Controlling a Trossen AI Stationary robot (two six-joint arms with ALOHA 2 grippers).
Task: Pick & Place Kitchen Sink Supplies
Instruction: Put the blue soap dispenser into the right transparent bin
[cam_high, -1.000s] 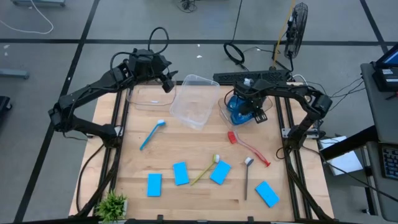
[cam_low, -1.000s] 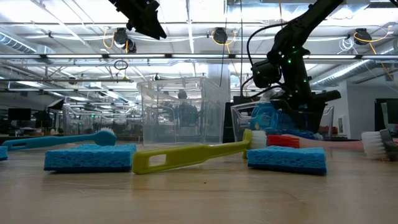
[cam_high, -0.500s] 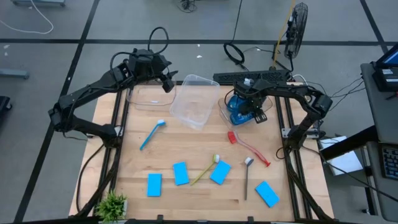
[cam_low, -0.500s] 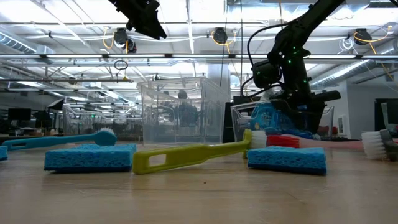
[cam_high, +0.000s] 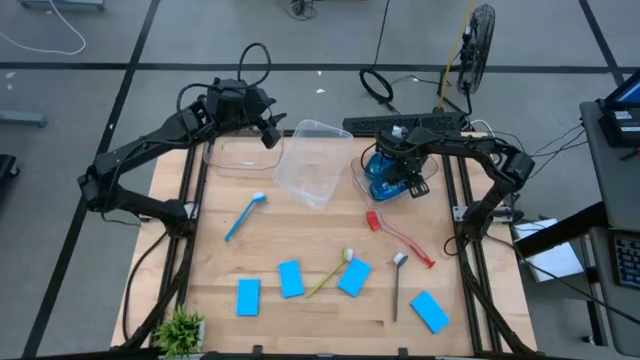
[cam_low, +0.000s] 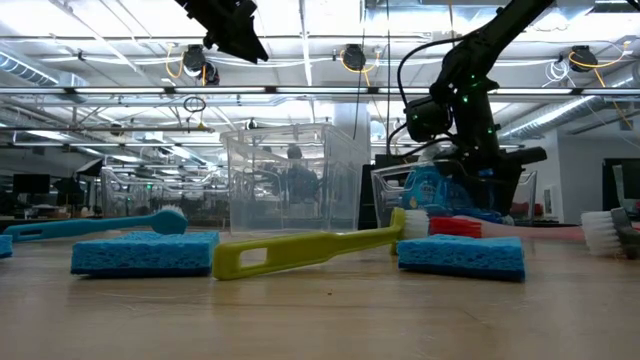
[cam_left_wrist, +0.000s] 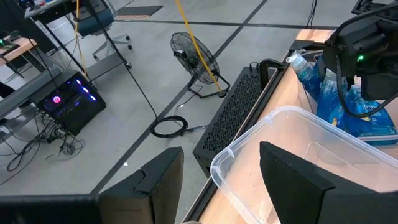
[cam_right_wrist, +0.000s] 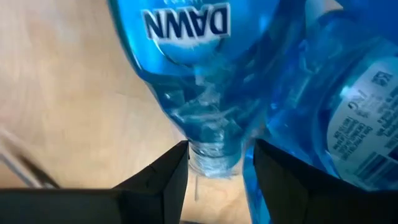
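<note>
The right gripper (cam_right_wrist: 216, 163) held its part-open fingers either side of a bottle's neck inside the far-right tub (cam_high: 362, 178), likely for stowing; the left gripper (cam_left_wrist: 221, 177) waited unclenched over the far-left tub (cam_high: 232, 158)

High view straight down; low view table-level; wrist views close — all share bottles (cam_high: 385, 172).

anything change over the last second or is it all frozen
Nothing visibly changed. The right gripper stays down in the tub of blue bottles, its fingers either side of one bottle's neck. The left gripper still hangs over the back of the table by the big clear tub. Sponges and brushes lie where they were.
</note>
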